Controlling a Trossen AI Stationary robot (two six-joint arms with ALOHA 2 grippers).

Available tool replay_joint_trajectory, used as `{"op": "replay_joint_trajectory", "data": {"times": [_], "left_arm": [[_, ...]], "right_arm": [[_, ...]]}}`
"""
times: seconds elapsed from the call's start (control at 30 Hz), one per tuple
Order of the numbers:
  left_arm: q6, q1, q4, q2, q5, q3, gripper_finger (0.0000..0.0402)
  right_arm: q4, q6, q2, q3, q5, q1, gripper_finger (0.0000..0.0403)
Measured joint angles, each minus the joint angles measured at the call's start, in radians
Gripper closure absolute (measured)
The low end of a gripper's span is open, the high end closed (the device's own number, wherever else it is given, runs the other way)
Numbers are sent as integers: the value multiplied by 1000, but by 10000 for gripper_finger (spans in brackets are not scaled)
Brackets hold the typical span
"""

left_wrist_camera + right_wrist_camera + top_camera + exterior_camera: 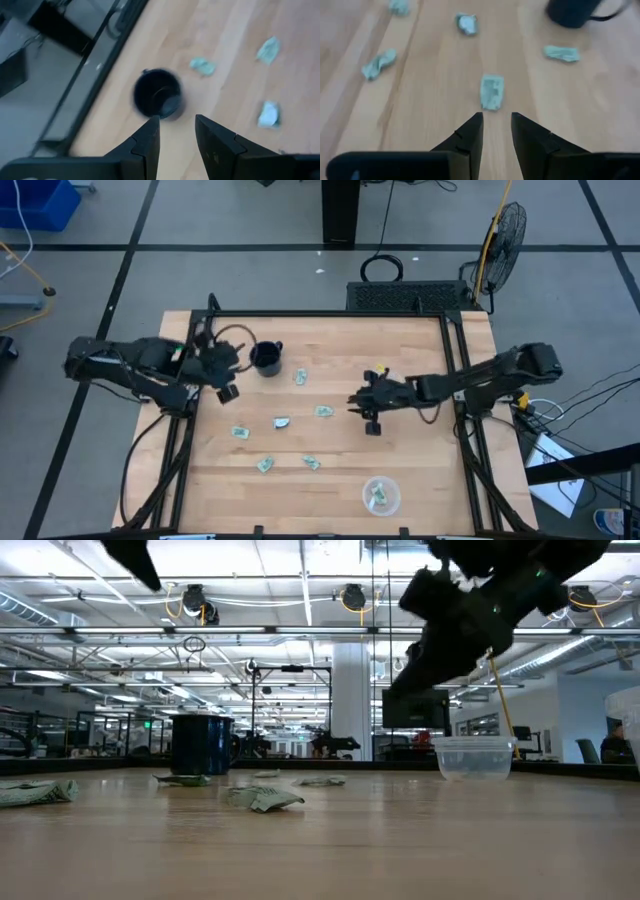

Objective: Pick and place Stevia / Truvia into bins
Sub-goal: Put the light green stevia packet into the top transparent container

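Several pale green and white sachets lie flat on the wooden table: one (300, 377) right of the black mug (266, 358), others (323, 411), (282, 422), (240, 432) mid-table, and two (265, 465), (311, 462) nearer the front. A clear cup (381, 495) near the front edge holds a few sachets. My right gripper (358, 408) hovers open and empty above the table, with one sachet (492, 91) just ahead of its fingertips. My left gripper (235, 372) is open and empty, held above the table just left of the mug (159, 93).
The mug stands upright at the far left of the table. The cup also shows in the low view (475, 755). A black frame runs along the table's left and right edges (460, 380). Bare wood lies right of the cup and along the far edge.
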Motion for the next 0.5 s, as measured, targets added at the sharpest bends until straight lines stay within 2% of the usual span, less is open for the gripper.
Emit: {"op": "replay_joint_trajectory", "data": {"times": [0.13,0.27,0.37,0.5], "left_arm": [[-2,-25,304,-102,4,-274,270],[-20,-24,542,-134,10,-462,270],[-22,-23,613,-126,58,-536,270],[-25,-24,647,-123,99,-566,270]], "right_arm": [[118,-71,131,0,-19,-22,300],[259,-73,249,0,-47,-39,292],[340,-71,311,0,-94,-48,282],[380,-71,355,15,-96,-61,267]]}}
